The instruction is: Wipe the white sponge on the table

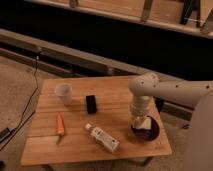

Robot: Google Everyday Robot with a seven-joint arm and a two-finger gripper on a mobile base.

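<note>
The light-brown plank-topped table [117,107] fills the middle of the camera view. My white arm reaches in from the right and bends down over the table's right end. The gripper [141,121] points straight down there, shut on the white sponge [147,123], a small whitish block at its tip. Sponge and gripper sit over a dark round dish [154,133] near the table's right front corner. The fingers themselves are mostly hidden by the wrist.
A white paper cup [63,93] stands at the back left and a small black block [91,104] beside it. An orange carrot-like thing [60,125] lies front left. A white labelled bottle [102,138] lies front centre. A dark wall and rail run behind.
</note>
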